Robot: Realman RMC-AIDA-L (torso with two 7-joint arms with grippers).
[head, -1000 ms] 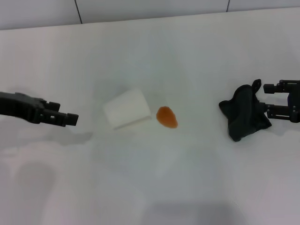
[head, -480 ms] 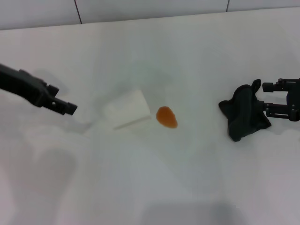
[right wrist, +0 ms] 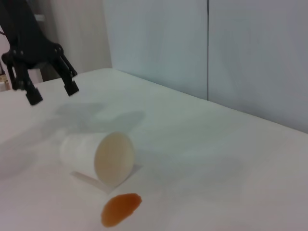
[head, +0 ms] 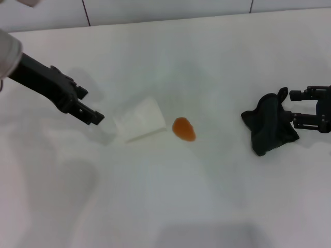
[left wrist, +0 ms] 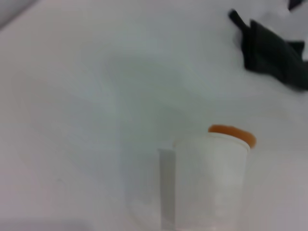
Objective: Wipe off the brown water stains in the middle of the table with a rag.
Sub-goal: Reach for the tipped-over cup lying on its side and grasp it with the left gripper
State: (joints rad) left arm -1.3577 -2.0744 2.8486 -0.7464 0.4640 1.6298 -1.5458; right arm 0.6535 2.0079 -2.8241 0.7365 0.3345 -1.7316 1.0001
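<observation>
The brown water stain (head: 183, 128) is a small orange blot on the white table (head: 170, 196), also seen in the right wrist view (right wrist: 121, 209) and just behind the cup in the left wrist view (left wrist: 231, 130). The black rag (head: 269, 124) lies wadded at the right, with a tab sticking up, and also shows in the left wrist view (left wrist: 269, 50). My right gripper (head: 293, 110) is open at the rag's right edge, its fingers held above the table, one over the cloth's edge. My left gripper (head: 91, 106) hangs open above the table, left of the cup; the right wrist view shows its spread fingers (right wrist: 50, 91).
A pale paper cup (head: 139, 120) lies on its side just left of the stain, mouth toward it (right wrist: 103, 156). A dark seam (head: 155, 19) runs along the table's far edge, with a wall behind.
My left arm has swung up and to the right, its gripper now closer to the cup. The right gripper, rag, cup and stain have stayed where they were.
</observation>
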